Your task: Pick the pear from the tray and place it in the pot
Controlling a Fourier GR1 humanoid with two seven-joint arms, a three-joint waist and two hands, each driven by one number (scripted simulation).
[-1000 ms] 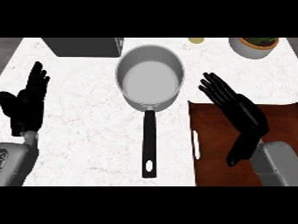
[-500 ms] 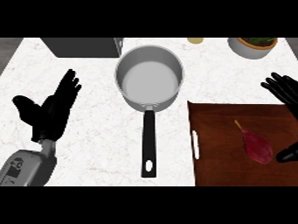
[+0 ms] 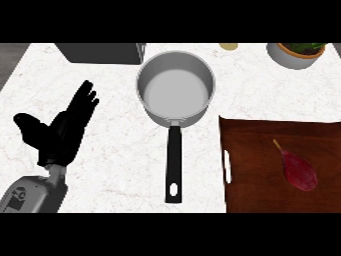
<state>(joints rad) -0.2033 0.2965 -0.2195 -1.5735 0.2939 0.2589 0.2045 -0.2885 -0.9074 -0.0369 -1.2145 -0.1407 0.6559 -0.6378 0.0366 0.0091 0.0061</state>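
A dark red pear (image 3: 299, 170) with a thin stem lies on the brown tray (image 3: 254, 145) at the lower right. The grey pot (image 3: 176, 90) stands at the centre back, its black handle (image 3: 174, 165) pointing toward me. Nothing is inside the pot. My left hand (image 3: 58, 127) is at the left above the counter, fingers straight and apart, holding nothing. My right hand does not show in the head view.
A dark box (image 3: 103, 52) stands at the back left. A potted plant (image 3: 300, 53) in a pale bowl is at the back right, with a small yellowish object (image 3: 229, 46) beside it. The white counter (image 3: 114, 170) stretches between my left hand and the pot's handle.
My right hand has left the view to the right, uncovering the pear on the tray. My left hand has drifted slightly right and toward me.
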